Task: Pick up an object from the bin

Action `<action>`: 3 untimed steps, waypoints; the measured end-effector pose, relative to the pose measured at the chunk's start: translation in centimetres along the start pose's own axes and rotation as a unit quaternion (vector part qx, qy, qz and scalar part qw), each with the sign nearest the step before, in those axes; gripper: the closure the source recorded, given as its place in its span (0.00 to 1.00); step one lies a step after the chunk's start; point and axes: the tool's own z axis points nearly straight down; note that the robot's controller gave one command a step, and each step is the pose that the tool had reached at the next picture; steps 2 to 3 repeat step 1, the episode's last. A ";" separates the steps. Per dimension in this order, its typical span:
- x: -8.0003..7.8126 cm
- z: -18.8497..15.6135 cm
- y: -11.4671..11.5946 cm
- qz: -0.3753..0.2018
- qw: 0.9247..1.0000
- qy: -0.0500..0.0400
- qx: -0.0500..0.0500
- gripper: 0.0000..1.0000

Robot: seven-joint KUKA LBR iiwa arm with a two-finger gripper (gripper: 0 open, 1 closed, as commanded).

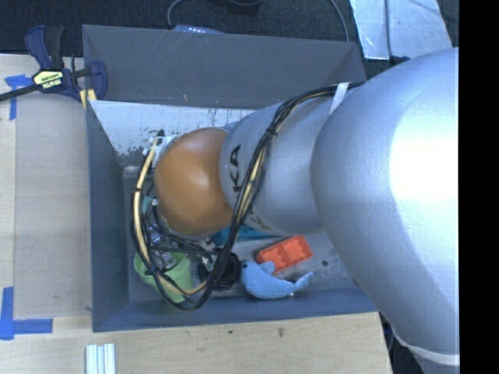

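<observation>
The gripper (170,242) reaches down into the bin's front left part, its dark body showing just below the arm's wrist. Right under it lies a light green rounded thing (178,273), partly hidden. To the right of that, a blue soft toy shaped like a whale (269,282) lies against the front wall. An orange toy brick (284,253) sits just behind the toy. A strip of a light blue thing (236,236) shows at the arm's lower edge.
The big silver arm comes in from the right and hides most of the bin's floor. Its orange cover and looped cables hang over the left half, close to the left wall. The bin's back wall is steep and grey.
</observation>
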 end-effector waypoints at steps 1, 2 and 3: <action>0.0 0.0 0.0 0.000 1.000 0.000 0.000 1.00; 0.0 0.0 0.0 0.000 1.000 0.000 0.000 1.00; 0.0 0.0 0.0 0.000 1.000 0.000 0.000 1.00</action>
